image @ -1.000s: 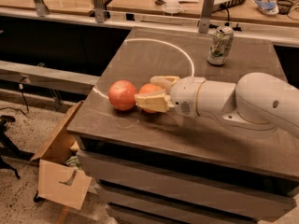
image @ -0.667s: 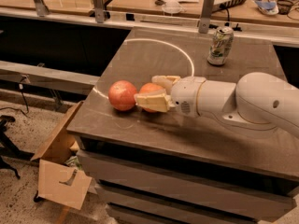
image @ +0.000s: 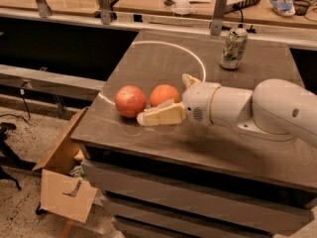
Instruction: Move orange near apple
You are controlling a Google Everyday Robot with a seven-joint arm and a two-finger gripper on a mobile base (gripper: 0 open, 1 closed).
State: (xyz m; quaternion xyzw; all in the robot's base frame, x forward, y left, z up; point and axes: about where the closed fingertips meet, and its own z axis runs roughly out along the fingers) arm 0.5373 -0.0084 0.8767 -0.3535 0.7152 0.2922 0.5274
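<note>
The orange rests on the table just beside the apple, on the side of the apple that faces the arm. The two fruits are nearly touching, though whether a sliver of gap is left between them I cannot tell. The claw reaches in low over the table from the side away from the apple, and its two fingers straddle the orange, one on the near side and one behind it. They look spread much wider than the fruit. The near finger runs along the orange's lower edge with its tip stopping just short of the apple, while only the short tip of the far one shows behind the orange and seems to stand off it. So I judge the claw to be wide, not clamped on anything. The orange lies straight ahead of the claw, between the fingers and in line with the apple, so the one clear way out is straight back along the arm's own line, away from the apple. Being round, the orange has no long axis and points no particular way, and any sideways nudge from a finger could roll it off or knock it into the apple. Judged from how the fruits lie, the placing looks as good as done. A soda can stands well apart from the apple, toward the far corner of the table.
</note>
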